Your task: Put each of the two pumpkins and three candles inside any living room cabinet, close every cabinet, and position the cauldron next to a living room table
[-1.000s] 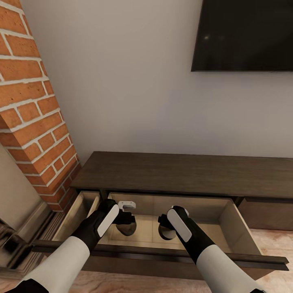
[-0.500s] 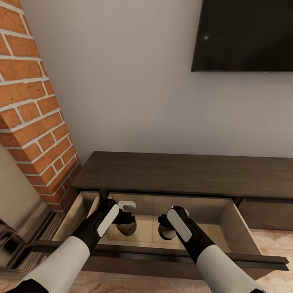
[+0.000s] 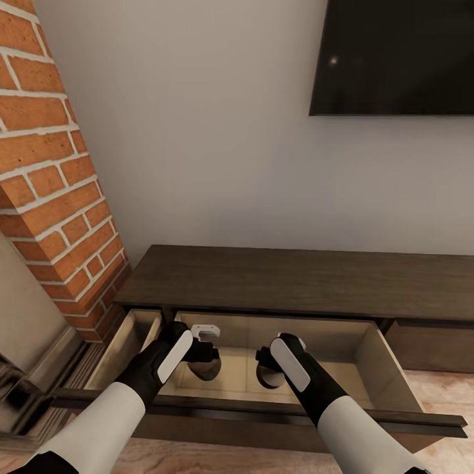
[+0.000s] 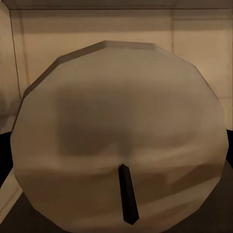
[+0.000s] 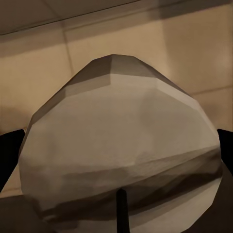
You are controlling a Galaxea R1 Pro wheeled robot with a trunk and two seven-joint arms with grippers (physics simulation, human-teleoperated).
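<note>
Lowering both candles into the open drawer (image 3: 368,359) of the cabinet (image 3: 296,280) is the step in hand, as I judge it, and doing it well means setting each one down on the drawer floor before I let go, well inside the front edge, so neither rolls or tips when the front is pushed shut. My left gripper (image 3: 205,364) hangs inside the drawer near its left wall, and in the left wrist view the left candle (image 4: 121,141) sits right in front of the camera, its round tan end and dark wick facing me; I take it that I am pinching it, with dark finger tips just showing at its sides. My right gripper (image 3: 268,372) hangs a little toward the drawer's middle, and the right candle (image 5: 121,160) fills the space between my fingers (image 5: 9,155), whose dark edges sit on either side of it, so that one too looks clamped. Both forearms reach forward and down over the drawer's front edge, wrists bent so the candles point at the pale floor. Whether either candle touches the floor yet I cannot tell. A narrower drawer (image 3: 125,342) at the cabinet's left end, by the brick column (image 3: 52,164), also stands open and will need shutting.
</note>
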